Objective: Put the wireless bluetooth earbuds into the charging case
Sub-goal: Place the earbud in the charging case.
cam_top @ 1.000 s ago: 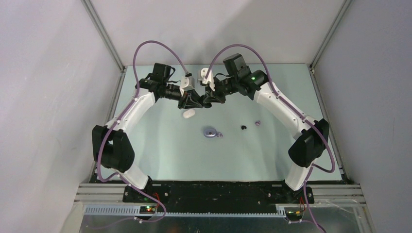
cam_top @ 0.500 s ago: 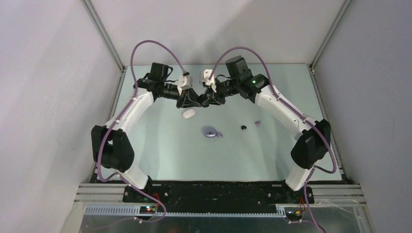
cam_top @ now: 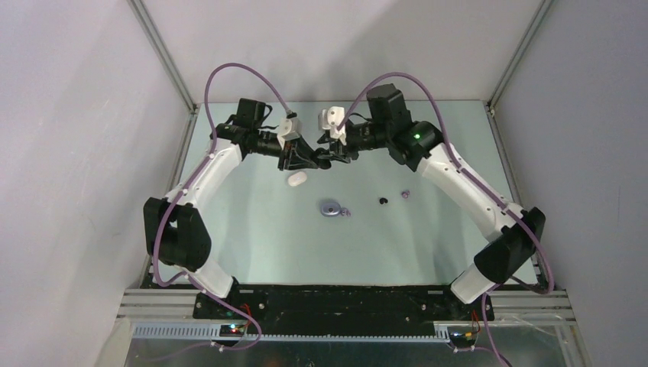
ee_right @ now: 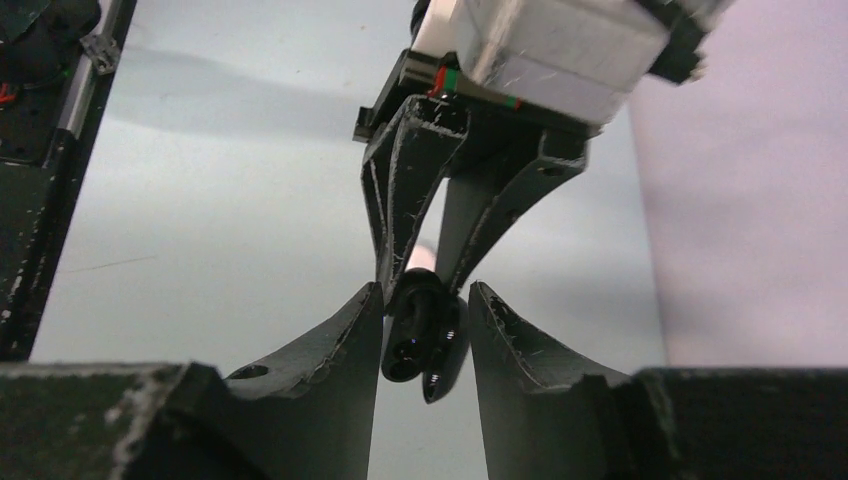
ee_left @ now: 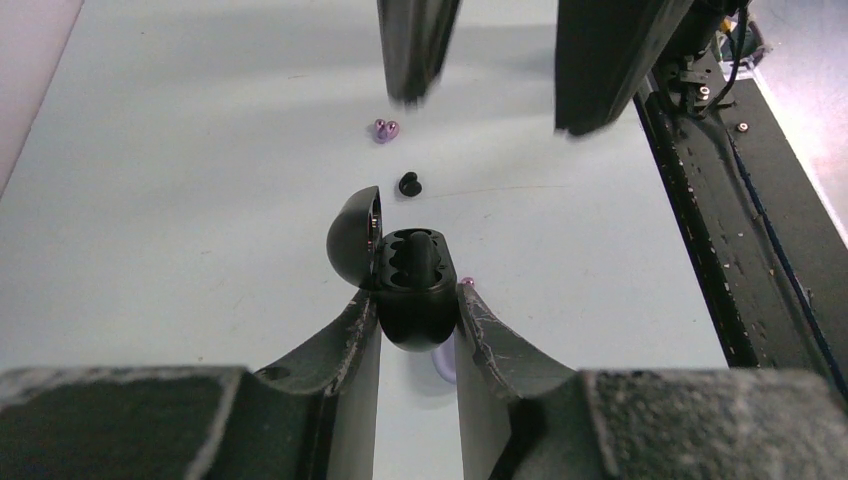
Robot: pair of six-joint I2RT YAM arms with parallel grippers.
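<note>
Left wrist view has the left gripper (ee_left: 415, 298) pinched narrow on a black charging case (ee_left: 412, 268). The case is a smooth, rounded pebble of satin plastic, gripped at its lower half between two scuffed, dusty black fingers (ee_left: 362, 340). Its domed lid (ee_left: 352, 238) stands hinged open on the left of that view. The moulded hollows inside are dark, and I cannot tell whether a bud sits in them.

Beyond the fingertips, down on the pale matte table (ee_left: 180, 200), lies a black earbud (ee_left: 409, 184), tiny and knobbly. A glossy lavender earbud (ee_left: 385, 129) lies farther out. A second lavender earbud (ee_left: 467, 283) peeps out just beside one finger.

The right gripper (ee_left: 495, 112) hangs in from the far side as two dark, blurred fingers. They are spread apart with nothing between them. In its own wrist view, its worn fingers flank the held case, a thin sliver of gap on each side. It is the nearest thing facing the open case.

From above, a white oval case (cam_top: 296, 179) lies on the table just below where the two grippers meet. A lavender oval case (cam_top: 330, 207) sits nearer the arm bases, with the second lavender earbud just beside it. Purple cables (cam_top: 229, 73) loop over both wrists.
</note>
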